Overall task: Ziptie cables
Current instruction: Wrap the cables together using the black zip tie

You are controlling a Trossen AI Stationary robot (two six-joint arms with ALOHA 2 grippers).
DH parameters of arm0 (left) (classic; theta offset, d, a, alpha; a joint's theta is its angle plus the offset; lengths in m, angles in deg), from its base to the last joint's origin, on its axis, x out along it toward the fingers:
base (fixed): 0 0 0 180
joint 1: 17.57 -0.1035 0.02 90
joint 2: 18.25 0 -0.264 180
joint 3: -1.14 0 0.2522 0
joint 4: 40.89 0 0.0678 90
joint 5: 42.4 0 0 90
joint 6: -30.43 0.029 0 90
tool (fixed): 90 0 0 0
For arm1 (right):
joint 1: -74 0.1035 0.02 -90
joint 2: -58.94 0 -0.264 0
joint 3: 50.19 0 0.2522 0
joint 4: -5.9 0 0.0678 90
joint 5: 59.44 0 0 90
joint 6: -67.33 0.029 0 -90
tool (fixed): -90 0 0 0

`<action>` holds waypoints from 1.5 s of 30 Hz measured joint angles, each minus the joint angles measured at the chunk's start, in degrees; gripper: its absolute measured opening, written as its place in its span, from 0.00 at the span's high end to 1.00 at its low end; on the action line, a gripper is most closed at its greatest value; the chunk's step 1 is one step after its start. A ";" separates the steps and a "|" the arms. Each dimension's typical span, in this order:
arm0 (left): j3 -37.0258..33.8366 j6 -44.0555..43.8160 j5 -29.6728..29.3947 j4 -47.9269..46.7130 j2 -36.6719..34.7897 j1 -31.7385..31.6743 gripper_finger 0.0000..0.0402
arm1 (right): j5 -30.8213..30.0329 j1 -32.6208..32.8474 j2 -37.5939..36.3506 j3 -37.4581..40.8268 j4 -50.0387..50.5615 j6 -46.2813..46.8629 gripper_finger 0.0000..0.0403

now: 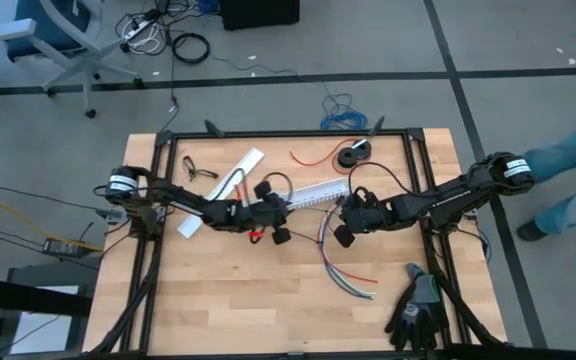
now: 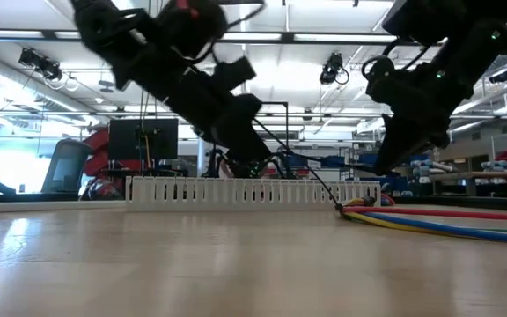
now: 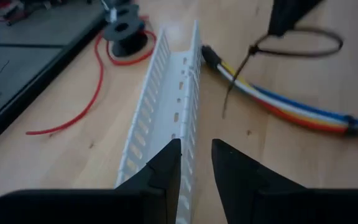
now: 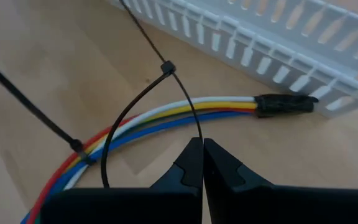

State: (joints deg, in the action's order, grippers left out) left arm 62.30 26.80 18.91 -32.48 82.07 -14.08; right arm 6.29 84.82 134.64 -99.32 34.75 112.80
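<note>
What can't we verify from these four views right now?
- Whether the zip tie loop passes under the cables: right wrist view, the right end effector hides its lower part.
- Far end of the cables: cut off at the low view's right edge.
- White slotted duct contents: not visible.
</note>
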 joint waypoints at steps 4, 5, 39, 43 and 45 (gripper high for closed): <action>-5.00 -0.86 -0.03 7.37 -2.36 0.00 0.75 | 0.13 0.80 -0.02 0.21 -2.19 -0.09 1.00; -5.68 -1.43 -0.02 8.48 -2.97 0.00 0.75 | 0.19 0.81 -0.02 0.23 -2.61 -0.46 1.00; -13.48 -4.01 -0.65 30.44 -4.36 3.66 0.75 | -0.12 -1.49 -0.02 0.23 -18.53 -10.79 1.00; -13.91 -2.84 1.07 34.36 -3.21 2.86 0.75 | -0.38 -3.03 -0.02 0.23 -18.66 -12.33 1.00; -13.99 -2.38 1.62 36.07 -1.85 2.56 0.75 | -0.42 -3.52 -0.02 0.23 -18.72 -12.77 1.00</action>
State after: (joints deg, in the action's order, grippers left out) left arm 48.31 24.42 20.53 3.59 80.22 -11.52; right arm 5.88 81.31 134.62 -99.09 16.03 100.03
